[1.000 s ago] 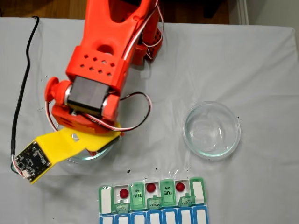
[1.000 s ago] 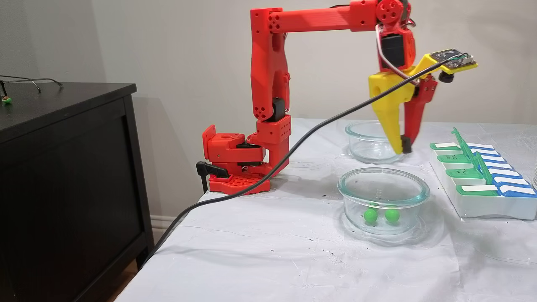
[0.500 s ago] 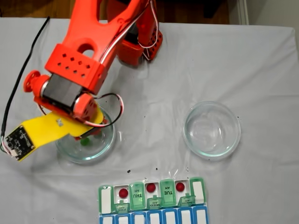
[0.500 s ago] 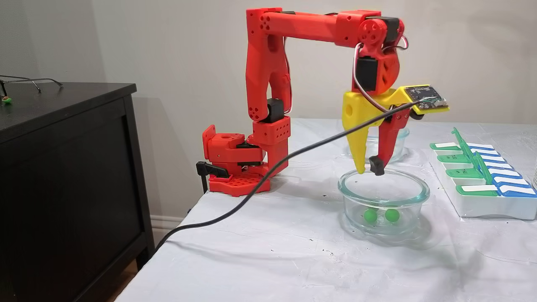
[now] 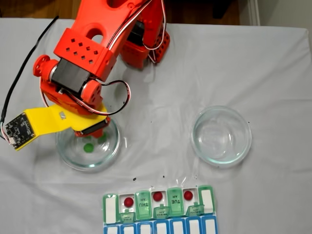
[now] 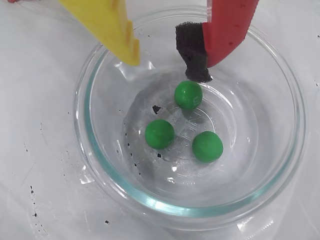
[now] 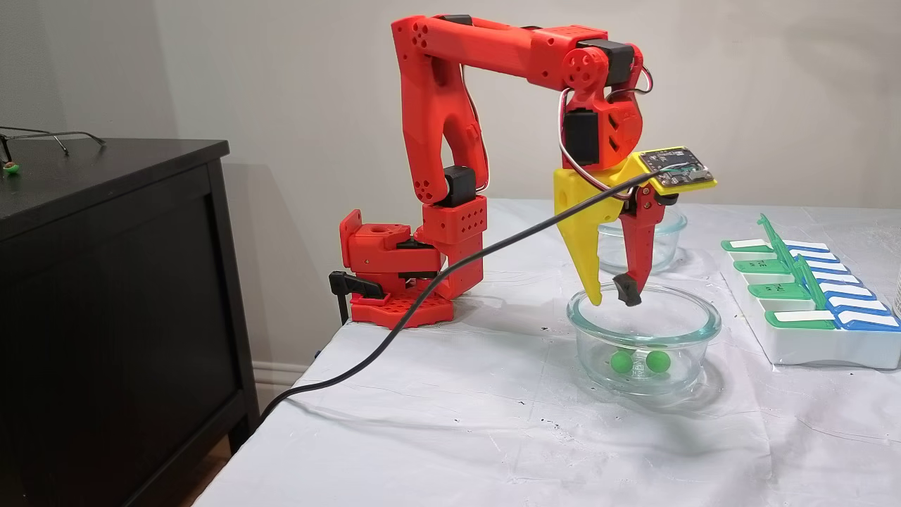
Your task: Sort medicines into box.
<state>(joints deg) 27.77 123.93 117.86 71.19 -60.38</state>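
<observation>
My tool (image 6: pixel 167 62) hangs open w/ nothing in it, just above the glass dish (image 6: pixel 95 165). Next: drop down & pinch the nearest green pill (image 6: pixel 188 95), then carry it to the box (image 5: pixel 109 208).

Domestic room. Evidence: dark wooden cabinet (image 7: pixel 112 282) at 9 o'clock with spectacles (image 7: pixel 49 137) on top, painted wall with skirting board (image 7: pixel 281 371), wood floor (image 5: pixel 39 9) at 12 o'clock, white cloth (image 7: pixel 436 422) covering the table.

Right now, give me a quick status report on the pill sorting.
Tool open, empty, poised at the glass dish rim. Three green pills inside; three red pills already in the organizer. Nothing blocking.
</observation>
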